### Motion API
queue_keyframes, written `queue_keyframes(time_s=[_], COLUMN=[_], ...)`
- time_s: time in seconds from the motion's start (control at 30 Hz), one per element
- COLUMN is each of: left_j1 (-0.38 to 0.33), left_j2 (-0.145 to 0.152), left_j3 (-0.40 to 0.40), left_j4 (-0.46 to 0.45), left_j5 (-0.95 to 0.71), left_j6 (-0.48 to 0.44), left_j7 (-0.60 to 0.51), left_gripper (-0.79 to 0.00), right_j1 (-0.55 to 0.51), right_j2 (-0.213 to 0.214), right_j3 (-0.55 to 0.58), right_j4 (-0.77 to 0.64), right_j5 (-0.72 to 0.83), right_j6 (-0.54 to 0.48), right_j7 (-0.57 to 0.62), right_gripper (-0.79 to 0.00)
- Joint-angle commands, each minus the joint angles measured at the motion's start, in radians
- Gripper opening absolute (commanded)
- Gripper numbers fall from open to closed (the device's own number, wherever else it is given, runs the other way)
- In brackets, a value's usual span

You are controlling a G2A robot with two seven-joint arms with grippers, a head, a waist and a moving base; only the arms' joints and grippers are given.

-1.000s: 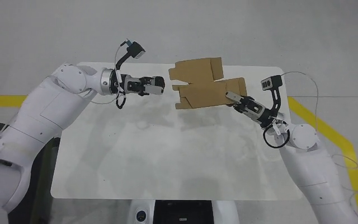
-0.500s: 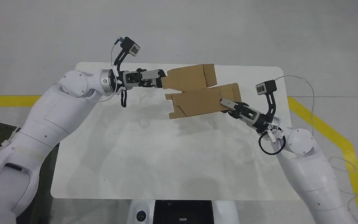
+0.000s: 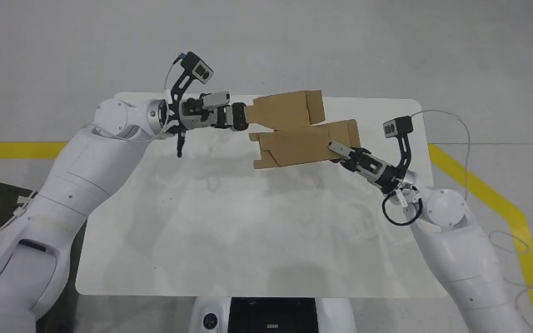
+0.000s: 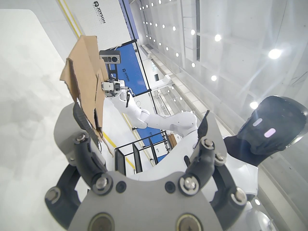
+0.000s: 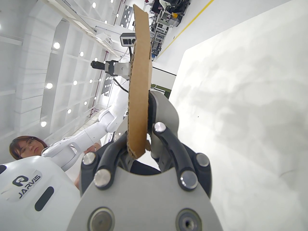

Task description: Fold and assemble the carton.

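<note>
The carton (image 3: 300, 137) is flat: right gripper (image 3: 336, 148) clamps its right end; left gripper (image 3: 243, 116), spread wide at the left edge, should close next.

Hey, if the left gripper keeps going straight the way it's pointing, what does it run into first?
The cardboard carton. Its near edge sits right at the tips of the left gripper's open fingers, beside one finger, so contact would probably come almost at once.

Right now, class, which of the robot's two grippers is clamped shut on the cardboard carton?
The right gripper: it pinches one edge of the carton, while the left gripper stands wide open at the opposite end.
</note>
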Motion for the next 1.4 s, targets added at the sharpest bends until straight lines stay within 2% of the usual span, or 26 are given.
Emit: queue_keyframes(time_s=[0.0, 0.27, 0.5, 1.1, 1.2, 1.27, 1.3, 1.33, 1.37], left_j1=[0.003, 0.009, 0.021, 0.06, 0.068, 0.072, 0.074, 0.077, 0.079], left_j2=[-0.005, -0.025, -0.042, -0.076, -0.08, -0.082, -0.083, -0.084, -0.086], left_j3=[-0.012, -0.047, -0.069, -0.115, -0.123, -0.128, -0.13, -0.133, -0.136], left_j4=[-0.002, 0.002, 0.027, 0.034, 0.033, 0.034, 0.034, 0.034, 0.034], left_j5=[-0.001, 0.028, 0.071, 0.156, 0.172, 0.186, 0.193, 0.195, 0.199], left_j6=[0.005, 0.017, 0.042, 0.108, 0.119, 0.128, 0.132, 0.136, 0.139], left_j7=[-0.005, -0.02, 0.041, 0.033, 0.038, 0.042, 0.044, 0.045, 0.045], left_gripper=[0.0, 0.0, 0.0, 0.0, -0.111, -0.237, -0.342, -0.413, -0.437], right_j1=[0.003, 0.007, -0.002, -0.01, -0.01, -0.012, -0.013, -0.014, -0.014], right_j2=[-0.002, -0.007, -0.009, -0.015, -0.016, -0.016, -0.017, -0.017, -0.017], right_j3=[-0.004, -0.015, -0.012, -0.005, -0.004, -0.004, -0.003, -0.003, -0.002], right_j4=[-0.001, -0.014, -0.035, -0.043, -0.04, -0.04, -0.039, -0.039, -0.039], right_j5=[-0.007, -0.027, -0.034, -0.038, -0.035, -0.032, -0.032, -0.03, -0.03], right_j6=[-0.002, -0.006, -0.005, -0.008, -0.011, -0.013, -0.013, -0.012, -0.012], right_j7=[-0.002, -0.006, -0.004, 0.002, 0.005, 0.006, 0.007, 0.007, 0.008], right_gripper=[-0.785, -0.785, -0.785, -0.785, -0.785, -0.785, -0.785, -0.785, -0.785])
